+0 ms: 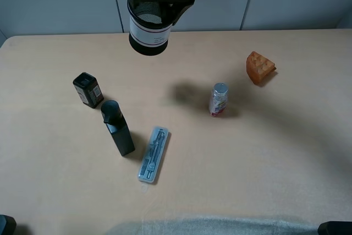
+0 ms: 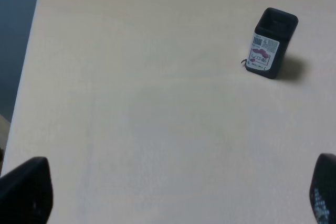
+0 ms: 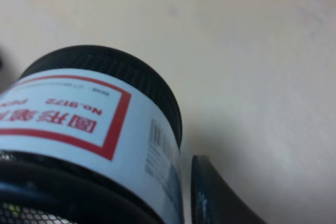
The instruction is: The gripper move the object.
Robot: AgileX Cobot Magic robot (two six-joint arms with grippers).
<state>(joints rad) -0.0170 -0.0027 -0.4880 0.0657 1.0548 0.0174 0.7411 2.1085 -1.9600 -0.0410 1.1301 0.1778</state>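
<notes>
The round black wire-mesh pen cup (image 1: 147, 30) with its white label band hangs high above the table's far middle, upright, held at the rim by my right gripper (image 1: 165, 1). Its shadow falls on the table well below it. In the right wrist view the cup (image 3: 94, 124) fills the lower left of the frame, with a red-framed label and one dark finger (image 3: 215, 198) beside it. My left gripper (image 2: 173, 198) is open and empty over bare table; only its two fingertips show, at the picture's corners. I cannot make it out in the exterior view.
A small black box (image 1: 88, 89) stands at the left and shows in the left wrist view (image 2: 270, 43). A tall dark bottle (image 1: 117, 127), a clear pen case (image 1: 154, 155), a small silver-capped bottle (image 1: 219, 100) and an orange wedge (image 1: 260, 67) stand on the table (image 1: 286, 152).
</notes>
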